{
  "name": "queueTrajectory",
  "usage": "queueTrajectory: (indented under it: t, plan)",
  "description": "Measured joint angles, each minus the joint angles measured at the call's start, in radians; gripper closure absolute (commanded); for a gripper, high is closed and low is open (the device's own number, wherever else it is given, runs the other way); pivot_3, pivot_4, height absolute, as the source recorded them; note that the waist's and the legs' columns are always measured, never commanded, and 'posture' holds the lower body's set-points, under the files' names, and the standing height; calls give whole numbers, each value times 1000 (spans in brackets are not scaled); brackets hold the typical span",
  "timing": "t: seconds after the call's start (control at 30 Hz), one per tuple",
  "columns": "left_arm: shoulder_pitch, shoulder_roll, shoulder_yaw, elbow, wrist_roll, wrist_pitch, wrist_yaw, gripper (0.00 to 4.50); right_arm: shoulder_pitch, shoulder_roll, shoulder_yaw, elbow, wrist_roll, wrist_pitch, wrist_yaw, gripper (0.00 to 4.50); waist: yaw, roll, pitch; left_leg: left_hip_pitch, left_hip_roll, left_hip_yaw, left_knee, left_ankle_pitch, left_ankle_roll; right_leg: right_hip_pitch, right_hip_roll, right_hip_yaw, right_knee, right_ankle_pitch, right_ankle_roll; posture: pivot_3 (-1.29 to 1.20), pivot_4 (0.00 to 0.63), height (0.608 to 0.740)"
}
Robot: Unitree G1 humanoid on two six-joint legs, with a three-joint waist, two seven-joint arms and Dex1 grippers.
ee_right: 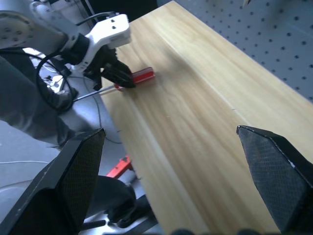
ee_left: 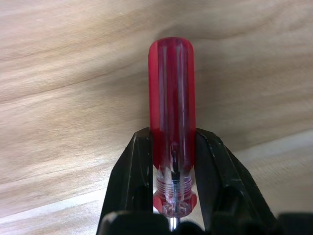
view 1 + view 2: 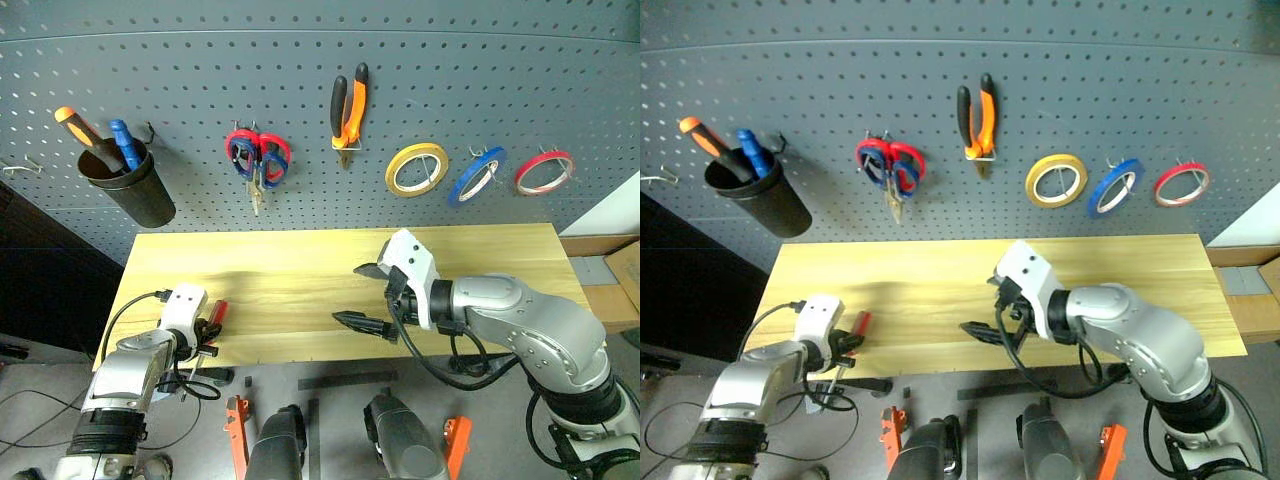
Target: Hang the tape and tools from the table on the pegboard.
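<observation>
The slim screwdriver with a red handle (image 2: 172, 98) lies at the table's (image 3: 300, 250) front left corner, its shaft poking past the edge. My left gripper (image 3: 212, 335) is shut on the lower part of the handle, one black finger (image 2: 132, 166) on each side. My right gripper (image 3: 362, 295) hovers open over the middle of the table, holding nothing. On the pegboard (image 3: 200, 60) hang the red tape (image 3: 544, 171) at far right, the orange-and-black pliers (image 3: 348, 108), and the dark blue scissors (image 3: 902, 178) together with a red-handled pair.
A black cup (image 3: 130, 185) with orange- and blue-handled tools hangs at the pegboard's left. A yellow tape ring (image 3: 416, 168) and a blue tape ring (image 3: 477, 175) hang beside the red one. Cardboard boxes (image 3: 610, 270) stand right of the table.
</observation>
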Motion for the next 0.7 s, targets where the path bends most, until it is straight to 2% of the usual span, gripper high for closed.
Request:
queueTrajectory:
  t: [0.17, 0.3, 0.43, 0.57, 0.7]
  plan:
    - [38, -56, 46, -153, 13, -116, 88, 3683, -2, -2, -10, 25, -45, -150, 45, 0, 3, -1, -1, 0, 0, 0, 0, 0, 0, 0, 0, 0, 0, 0, 0, -229, 236, 740]
    - [54, -51, 64, -260, 93, -338, 145, 3683, 4, 1, -25, 35, -74, -348, 133, 0, 4, -1, -1, 0, 0, 1, 0, 0, 0, 0, 0, 0, 0, 0, 0, -216, 229, 740]
    - [37, -50, 64, -350, 142, -509, 162, 3683, -20, 27, -69, 59, -32, -403, 185, 0, 5, -1, -1, 0, 0, 1, 0, 0, 0, 0, 0, 0, 0, 0, 0, -200, 218, 740]
    - [-48, -63, 68, -429, 168, -579, 202, 3683, -63, 25, -118, 99, -21, -441, 217, 0, 6, -2, -1, 0, 0, 1, 1, 0, 0, 0, 0, -1, 2, 0, 0, -188, 208, 740]
    - [-304, -49, 122, -431, 172, -559, 259, 3683, -64, 0, -125, 162, -34, -472, 253, 0, 15, -4, -2, -4, -1, 1, 6, 1, -1, -4, 1, -4, 7, 0, 0, -185, 200, 740]
